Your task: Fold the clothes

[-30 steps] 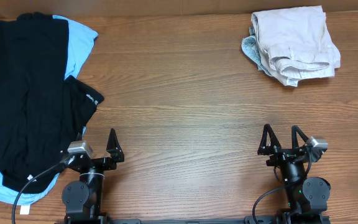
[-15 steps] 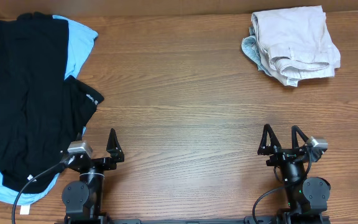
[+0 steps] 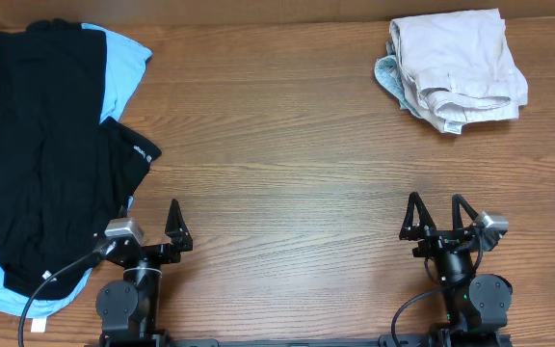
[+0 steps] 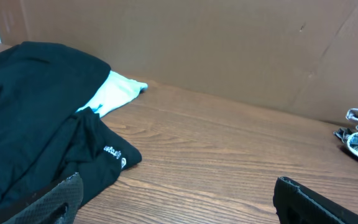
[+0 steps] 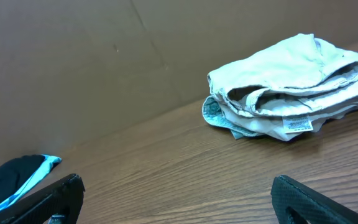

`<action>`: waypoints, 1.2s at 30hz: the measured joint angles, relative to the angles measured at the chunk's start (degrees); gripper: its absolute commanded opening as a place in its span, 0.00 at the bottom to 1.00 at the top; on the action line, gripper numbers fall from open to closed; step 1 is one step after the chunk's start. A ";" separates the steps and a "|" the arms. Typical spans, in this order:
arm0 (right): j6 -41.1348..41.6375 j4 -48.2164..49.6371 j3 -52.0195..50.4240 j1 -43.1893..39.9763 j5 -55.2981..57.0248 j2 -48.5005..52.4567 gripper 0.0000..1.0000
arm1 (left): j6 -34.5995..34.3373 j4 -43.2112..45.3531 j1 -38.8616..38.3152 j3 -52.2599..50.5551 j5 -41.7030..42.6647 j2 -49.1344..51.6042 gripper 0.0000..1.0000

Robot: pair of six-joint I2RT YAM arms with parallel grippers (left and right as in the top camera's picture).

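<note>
A pile of black T-shirts (image 3: 46, 154) lies at the table's left side on top of a light-blue shirt (image 3: 118, 72); a small white logo shows on one sleeve. The pile also shows in the left wrist view (image 4: 30, 118). A folded stack of beige clothes (image 3: 459, 67) sits at the far right, also in the right wrist view (image 5: 291, 93). My left gripper (image 3: 152, 226) is open and empty by the front edge, just right of the black pile. My right gripper (image 3: 441, 217) is open and empty at the front right.
A brown cardboard wall (image 4: 197, 43) stands along the table's far edge. A black cable (image 3: 51, 284) runs from the left arm across the black pile's lower corner. Bare wooden tabletop (image 3: 287, 164) lies between the two piles.
</note>
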 measured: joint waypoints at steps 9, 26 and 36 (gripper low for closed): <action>-0.87 -0.07 0.00 0.00 2.32 0.00 1.00 | 0.02 0.00 0.00 0.00 0.02 0.02 1.00; -1.05 0.04 0.00 0.00 2.71 0.00 1.00 | 0.00 0.02 0.00 0.00 0.04 0.00 1.00; -1.97 8.37 0.02 0.00 -0.63 0.00 1.00 | 1.36 -0.44 0.00 0.42 4.68 0.02 1.00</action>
